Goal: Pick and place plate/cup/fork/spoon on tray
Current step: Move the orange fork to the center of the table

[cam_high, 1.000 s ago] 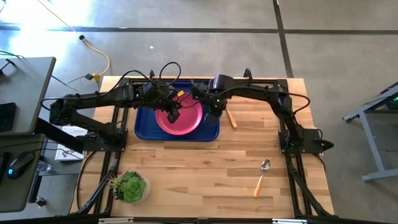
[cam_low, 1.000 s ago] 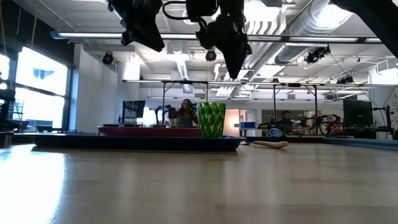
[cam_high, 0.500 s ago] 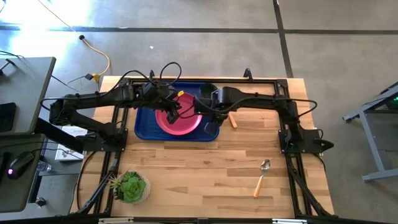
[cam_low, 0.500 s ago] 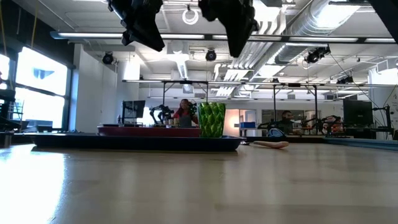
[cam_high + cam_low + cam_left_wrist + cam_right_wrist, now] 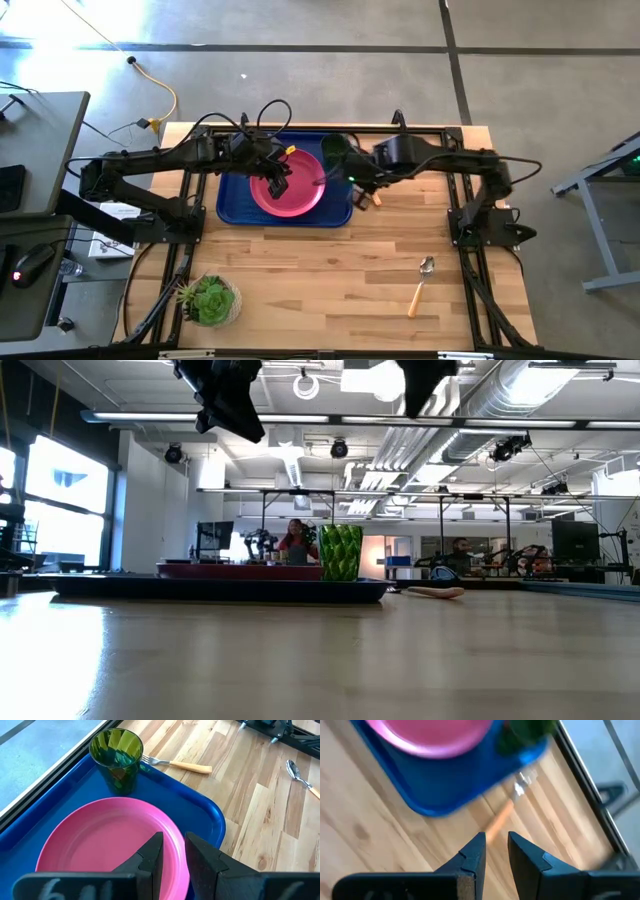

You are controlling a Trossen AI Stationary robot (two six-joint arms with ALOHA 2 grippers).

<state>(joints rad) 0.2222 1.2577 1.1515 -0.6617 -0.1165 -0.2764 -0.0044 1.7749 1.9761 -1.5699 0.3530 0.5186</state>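
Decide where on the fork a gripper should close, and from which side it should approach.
Grip the fork at mid-handle, coming from above. It lies flat on the table with its tines against the tray rim by the cup; the handle points away, clear of both.

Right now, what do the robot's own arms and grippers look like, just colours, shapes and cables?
Both arms are dark, nearly black, built from slim jointed segments, with black cables looping loosely along them. The left gripper ends in two flat, angular black fingers, and a pale scuffed marking shows on the body below them. The right gripper has the same two black wedge-shaped fingers. A small green light glows near the right arm's wrist.
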